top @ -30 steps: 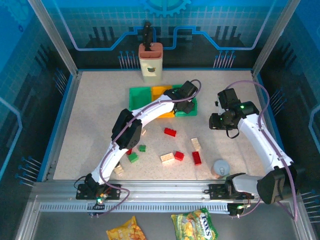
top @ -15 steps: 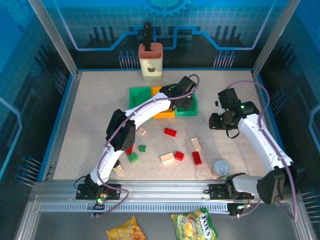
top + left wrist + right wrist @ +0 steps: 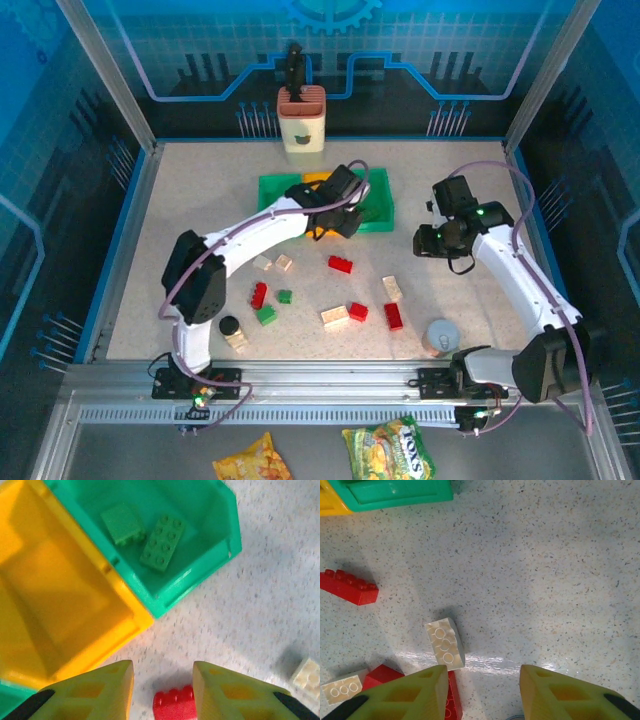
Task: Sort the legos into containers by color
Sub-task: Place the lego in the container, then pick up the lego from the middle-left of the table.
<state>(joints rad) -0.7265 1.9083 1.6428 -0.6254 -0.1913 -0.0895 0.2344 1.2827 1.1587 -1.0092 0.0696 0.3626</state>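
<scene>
The orange-yellow bin (image 3: 316, 180) is largely covered by the left arm (image 3: 250, 232) in the top view. In the left wrist view it is cut off by the frame, as is a small cream brick (image 3: 307, 674) at the right edge. Two green bricks (image 3: 161, 542), studded and lying flat, are seen inside the green bin (image 3: 197, 577) touching it. The loose legos (image 3: 340, 264), red, green and cream, are scattered on the table (image 3: 190, 220) nearer the arm bases. The left gripper (image 3: 163, 670) is seen narrowly parted and empty just in front of the bins, with a red brick (image 3: 174, 705) lying on the table below the gap. The right gripper (image 3: 483, 672) is likewise slightly parted and empty, a pale studded brick (image 3: 445, 643) lying just ahead of its left finger.
</scene>
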